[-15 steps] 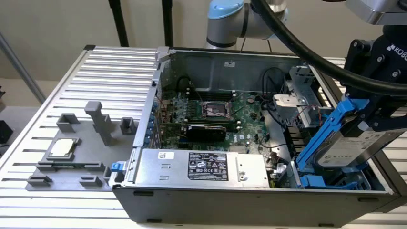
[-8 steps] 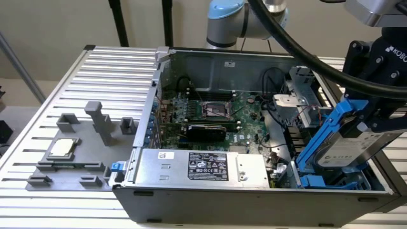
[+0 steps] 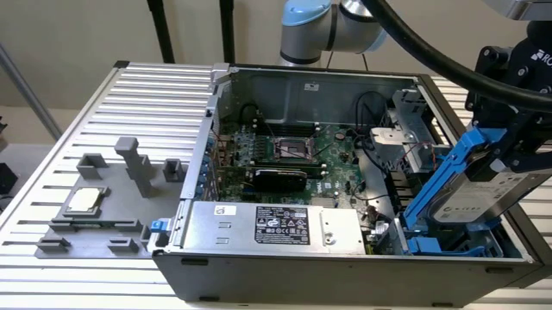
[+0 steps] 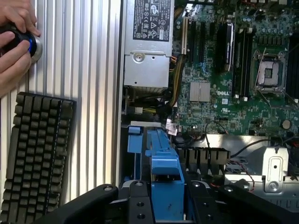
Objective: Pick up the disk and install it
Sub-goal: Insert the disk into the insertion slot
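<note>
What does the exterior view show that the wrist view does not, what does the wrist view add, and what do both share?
Exterior view: a small silver chip sitting on a grey fixture, beside the computer case's outer wall.
Wrist view: a person's hands on a round knob, and a black keyboard.
Both: the disk in its blue carrier, gripped by the claw over the open case; the grey power-supply box; the green motherboard.
</note>
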Controlling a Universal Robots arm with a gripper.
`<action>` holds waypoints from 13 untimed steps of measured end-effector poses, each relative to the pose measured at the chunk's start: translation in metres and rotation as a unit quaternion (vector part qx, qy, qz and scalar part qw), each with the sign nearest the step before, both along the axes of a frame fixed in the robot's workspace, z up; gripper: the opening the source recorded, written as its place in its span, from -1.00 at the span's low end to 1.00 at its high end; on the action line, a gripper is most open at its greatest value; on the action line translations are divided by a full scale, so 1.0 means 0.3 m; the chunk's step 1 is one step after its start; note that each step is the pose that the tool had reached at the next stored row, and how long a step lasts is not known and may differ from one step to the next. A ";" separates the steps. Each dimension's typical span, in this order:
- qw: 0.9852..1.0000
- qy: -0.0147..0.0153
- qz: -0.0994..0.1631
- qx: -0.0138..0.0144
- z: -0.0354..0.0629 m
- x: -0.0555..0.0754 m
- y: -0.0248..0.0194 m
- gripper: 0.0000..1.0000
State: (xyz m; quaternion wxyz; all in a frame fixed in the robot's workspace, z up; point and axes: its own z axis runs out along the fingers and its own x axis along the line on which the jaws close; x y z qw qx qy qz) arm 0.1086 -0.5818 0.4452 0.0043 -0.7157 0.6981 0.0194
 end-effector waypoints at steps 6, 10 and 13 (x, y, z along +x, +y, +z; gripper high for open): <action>1.000 0.000 0.000 0.000 -0.010 0.000 0.000 -1.00; 1.000 0.000 0.000 0.000 -0.023 0.000 0.000 -1.00; 1.000 0.001 0.000 0.000 -0.030 0.000 0.000 -1.00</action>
